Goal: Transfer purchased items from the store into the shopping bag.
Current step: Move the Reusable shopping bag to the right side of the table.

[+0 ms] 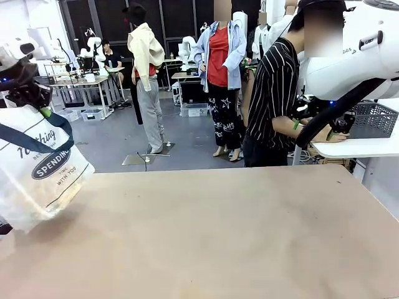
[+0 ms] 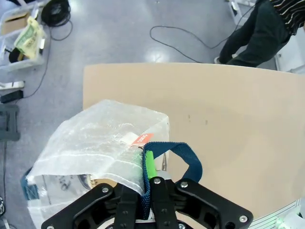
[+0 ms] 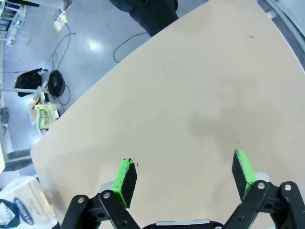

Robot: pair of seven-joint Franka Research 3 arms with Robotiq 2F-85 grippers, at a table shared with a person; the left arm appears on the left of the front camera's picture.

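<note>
At the table's left edge: we see the shopping bag [image 1: 38,168] hanging by its navy strap handle [image 2: 183,157], its body resting against the table [image 1: 218,237].
Left gripper [image 2: 148,179]: clenched on the navy strap handle; in the left wrist view one green pad [image 2: 149,164] presses the strap flat and the bag's translucent mouth sags just beside it.
Right gripper [image 3: 183,174]: released, jaws spread wide, nothing between them; it hangs above bare tabletop.
Store [image 1: 373,118]: the grey lattice basket sits on a white side table [image 1: 358,148] at far right, beyond the main table's far edge, next to a person [image 1: 274,99] in a striped shirt.
Purchased items: we cannot make them out; the basket's contents are hidden by its wall and by the right arm.
Key relation: the basket lies on the right arm's side, well apart from the bag; the bag lies across the table to the left.
Judgement: we take the right arm as the nearer one for picking, the left as bag holder.
Bag mouth: we cannot tell whether it is open enough.
</note>
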